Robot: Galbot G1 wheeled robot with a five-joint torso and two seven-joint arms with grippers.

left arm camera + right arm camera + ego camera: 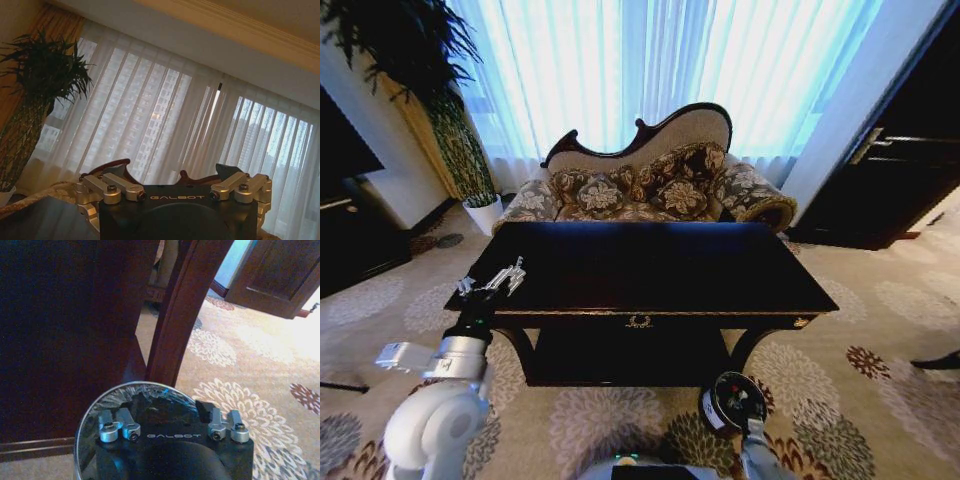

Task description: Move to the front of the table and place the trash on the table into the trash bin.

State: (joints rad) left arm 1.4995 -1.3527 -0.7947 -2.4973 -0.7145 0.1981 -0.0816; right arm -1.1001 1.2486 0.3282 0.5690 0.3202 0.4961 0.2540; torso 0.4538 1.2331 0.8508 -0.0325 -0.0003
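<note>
The dark glossy table (pixel 650 265) stands in front of me, its gold ornament at the front centre. The trash is inside the bin, and the tabletop shows nothing lying on it. My left gripper (pixel 492 281) hangs open over the table's front left corner, pointing toward the curtains, with nothing between its fingers (pixel 116 171). The trash bin (pixel 708 408) stands on the carpet by the table's front right leg (pixel 172 320). Right above the bin's rim (pixel 100 395) my right gripper (pixel 165 407) is open and holds nothing.
A patterned sofa (pixel 650 185) stands behind the table. A tall plant in a white pot (pixel 480 210) is at the back left, with a dark cabinet (pixel 350 220) on the left and dark doors (pixel 900 170) on the right. Floral carpet (pixel 880 330) surrounds the table.
</note>
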